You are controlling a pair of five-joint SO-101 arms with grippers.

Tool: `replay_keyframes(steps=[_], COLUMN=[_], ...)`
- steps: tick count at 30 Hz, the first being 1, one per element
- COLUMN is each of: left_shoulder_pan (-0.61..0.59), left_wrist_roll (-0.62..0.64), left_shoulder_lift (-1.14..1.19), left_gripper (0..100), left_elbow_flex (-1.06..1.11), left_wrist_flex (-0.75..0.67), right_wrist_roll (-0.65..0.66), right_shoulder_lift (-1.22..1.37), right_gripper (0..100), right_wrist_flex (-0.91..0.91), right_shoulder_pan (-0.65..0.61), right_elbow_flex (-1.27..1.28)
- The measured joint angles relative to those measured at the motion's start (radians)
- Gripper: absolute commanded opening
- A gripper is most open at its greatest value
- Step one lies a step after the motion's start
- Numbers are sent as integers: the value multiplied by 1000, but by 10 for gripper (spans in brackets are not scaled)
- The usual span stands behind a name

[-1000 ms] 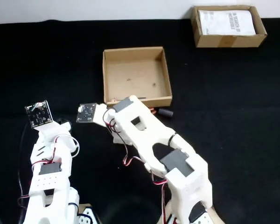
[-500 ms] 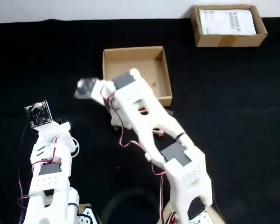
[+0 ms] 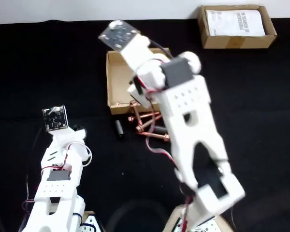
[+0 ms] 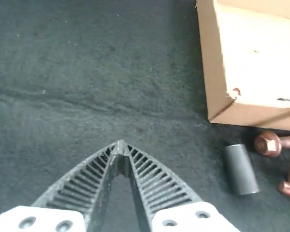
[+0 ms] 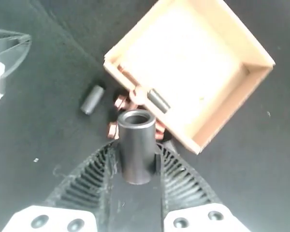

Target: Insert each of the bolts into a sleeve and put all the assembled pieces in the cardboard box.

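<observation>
My right gripper point(image 5: 137, 149) is shut on a dark sleeve point(image 5: 137, 133), held upright high above the table, near the front edge of the open cardboard box point(image 5: 232, 43). Below it lie several copper bolts point(image 5: 122, 103), two loose sleeves point(image 5: 92, 99) on the cloth and another sleeve point(image 5: 158, 100) at the box's front wall. From above, the bolts point(image 3: 146, 124) and the loose sleeves point(image 3: 119, 128) sit just in front of the box point(image 3: 115, 77). My left gripper point(image 4: 120, 146) is shut and empty, low over the cloth, left of those sleeves point(image 4: 241, 169) and two bolts point(image 4: 268, 144).
A second cardboard box point(image 3: 236, 41) holding a printed sheet stands at the far right. The right arm point(image 3: 186, 104) rises over the bolts and the box's front edge. Black cloth point(image 3: 251, 121) covers the table, with open room to the right.
The right arm has risen and swung back over the box, uncovering the bolts and the loose sleeves. The left arm has shifted slightly to the right.
</observation>
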Motion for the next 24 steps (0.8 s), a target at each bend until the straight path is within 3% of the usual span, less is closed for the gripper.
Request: replay_keyframes(steps=[3,5,11,14,18,24], left_shoulder_pan=[0,2,104,155,224,368], left_wrist_roll=[55,95,196,210,252,345], left_shoulder_lift=[69,133,358,453,493,508], left_gripper=[24,25,24,24,27,37], left_elbow_flex=[-34,-114,-540,-733,-870,-944], left_wrist_flex=[12,98,658,850,942,944], right_wrist_roll=[-41,-74,-115,-115,-115,-115], right_shoulder_lift=[-207,-344,-721,-868,-1030,-1266], right_gripper=[6,6,6,6,6,6], right_wrist_flex=[0,0,0,0,-25,-164], right_shoulder_pan=[0,20,146,226,350,531], right_elbow_flex=[196,331,664,813,993,1280])
